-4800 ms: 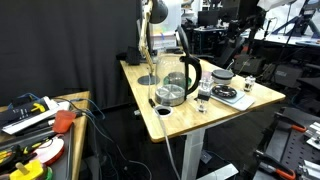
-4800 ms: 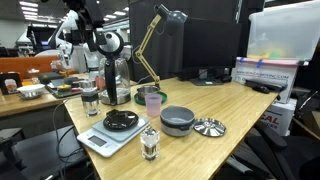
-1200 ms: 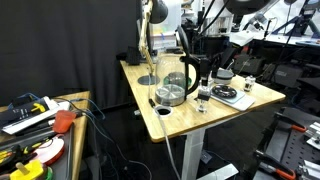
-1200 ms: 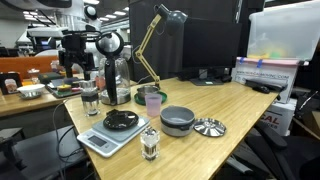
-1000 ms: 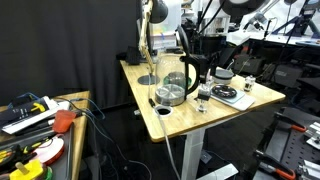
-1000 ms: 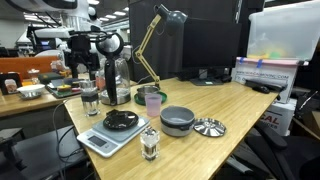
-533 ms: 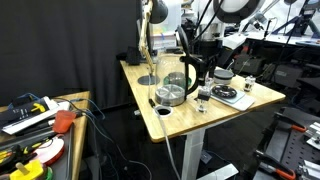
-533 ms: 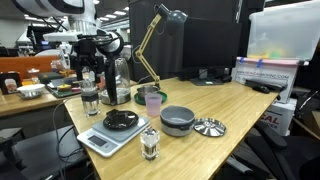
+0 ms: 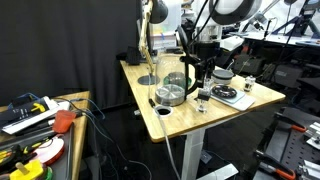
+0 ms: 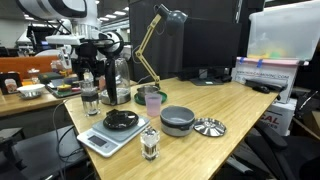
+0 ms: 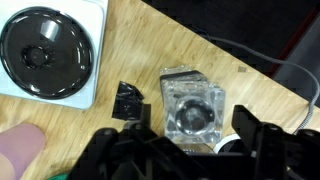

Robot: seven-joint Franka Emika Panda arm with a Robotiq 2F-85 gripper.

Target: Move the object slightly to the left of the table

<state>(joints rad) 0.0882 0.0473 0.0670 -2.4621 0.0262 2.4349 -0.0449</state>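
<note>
The object, a small clear glass cup with a dark base (image 9: 203, 99), stands on the light wooden table (image 9: 190, 120) between the glass pot and the scale. It also shows in an exterior view (image 10: 90, 99). My gripper (image 9: 203, 83) hangs just above it, also seen in an exterior view (image 10: 88, 79). In the wrist view the cup (image 11: 192, 105) lies between the two spread fingers of my open, empty gripper (image 11: 195, 128).
A large glass pot with a black handle (image 9: 172, 90) stands beside the cup. A white scale with a black dish (image 10: 112, 128) is on its other side. A desk lamp (image 10: 160, 30), pink cup (image 10: 152, 100), grey bowl (image 10: 177, 120) and second small glass (image 10: 149, 145) are on the table. A cluttered workbench (image 9: 40, 120) stands apart.
The arm has swung in over the table and come down until the gripper hangs over the small cup. The cup and other things have not moved.
</note>
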